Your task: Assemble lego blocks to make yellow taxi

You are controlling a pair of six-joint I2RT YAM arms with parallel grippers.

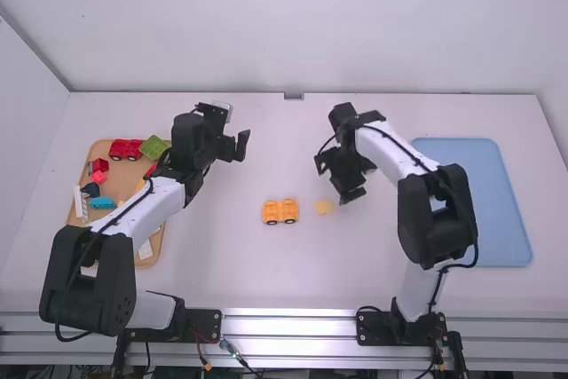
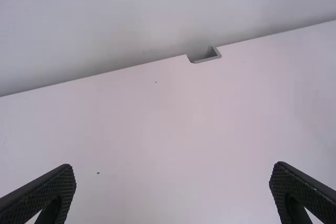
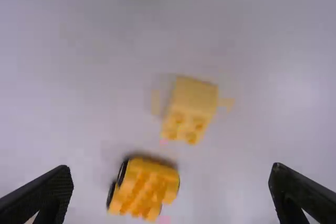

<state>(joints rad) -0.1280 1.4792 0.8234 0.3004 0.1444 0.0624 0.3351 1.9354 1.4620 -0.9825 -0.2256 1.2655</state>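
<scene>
An orange-yellow wheeled base [image 1: 280, 211] lies mid-table, studs up; in the right wrist view the same wheeled base [image 3: 142, 188] has black wheels along one side. Just right of it, apart, sits a paler yellow block [image 1: 323, 207]; this yellow block [image 3: 190, 109] has studs at one end. My right gripper [image 1: 335, 180] is above the table beyond the yellow block, and the right gripper [image 3: 170, 192] is open, holding nothing. My left gripper [image 1: 238, 146] stands near the tray's right side, away from both pieces; the left gripper [image 2: 173, 192] is open over bare table.
A tan tray [image 1: 151, 246] at the left holds several pieces, among them a red wheeled base [image 1: 125, 149] and a green block [image 1: 154, 147]; the left arm covers part of it. On the right lies a blue tray [image 1: 501, 210], partly behind the right arm.
</scene>
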